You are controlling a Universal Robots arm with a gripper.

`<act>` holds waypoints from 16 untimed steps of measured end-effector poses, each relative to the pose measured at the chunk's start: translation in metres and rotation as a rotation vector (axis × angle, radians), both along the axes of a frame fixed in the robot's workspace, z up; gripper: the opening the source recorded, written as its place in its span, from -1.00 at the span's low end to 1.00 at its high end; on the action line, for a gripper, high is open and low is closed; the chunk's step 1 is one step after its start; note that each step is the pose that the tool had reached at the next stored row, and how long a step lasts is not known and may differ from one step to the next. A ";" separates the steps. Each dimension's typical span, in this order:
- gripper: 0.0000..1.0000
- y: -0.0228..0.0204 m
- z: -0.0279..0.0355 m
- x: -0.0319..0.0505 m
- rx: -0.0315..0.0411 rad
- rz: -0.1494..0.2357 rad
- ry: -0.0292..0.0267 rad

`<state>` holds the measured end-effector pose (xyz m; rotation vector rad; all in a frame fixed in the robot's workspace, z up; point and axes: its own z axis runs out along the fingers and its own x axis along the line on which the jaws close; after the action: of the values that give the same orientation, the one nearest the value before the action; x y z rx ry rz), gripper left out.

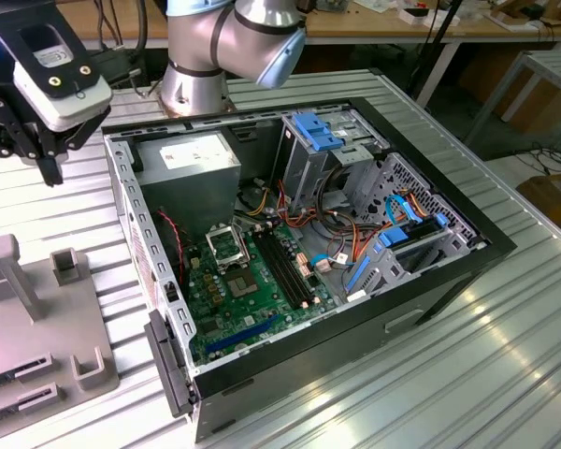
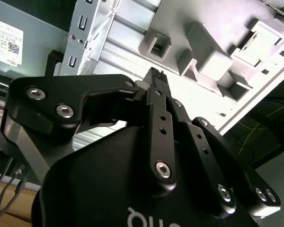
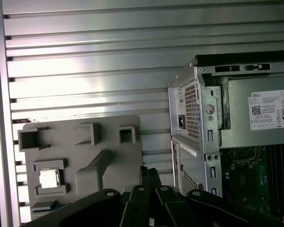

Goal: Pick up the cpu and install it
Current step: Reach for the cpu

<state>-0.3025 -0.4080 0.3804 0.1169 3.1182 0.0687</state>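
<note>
1. Where the work stood, a ribbed aluminium desk (image 1: 505, 355) carried an open computer case (image 1: 430, 299) and, toward the exterior view's left, a grey fixture plate (image 1: 19, 323).
2. Behind it ran a second desk with a wooden top (image 1: 374, 30), with cables hanging beneath it, and the arm's base (image 1: 196, 79) rose just beyond the case.
3. In the first wrist view the cpu (image 3: 48, 178) lay flat in a square pocket of the plate, silver top up, well apart from the case.
4. The jaws hung over the desk near the plate, pressed together with nothing between them. Their dark fingertips (image 3: 150, 177) were clear of the cpu.
5. Inside the case lay a green motherboard (image 1: 234, 304) with the black framed socket (image 1: 226, 245), the long memory slots (image 1: 285, 267) beside it and the grey power supply (image 1: 187, 164) behind.
6. The plate ran off the exterior view's left and lower edges.
7. Black linkage covered the plate's near edge in the first wrist view, and the same dark housing (image 2: 132, 189) blocked much of the desk in the second wrist view.
8. Whether the socket's frame stood open or closed could not be made out.
</note>
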 end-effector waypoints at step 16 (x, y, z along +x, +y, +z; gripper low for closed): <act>-0.79 -0.0005 -0.0038 -0.0282 0.0026 -0.012 0.0084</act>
<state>-0.3307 -0.4085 0.3766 0.1364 3.1256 0.0723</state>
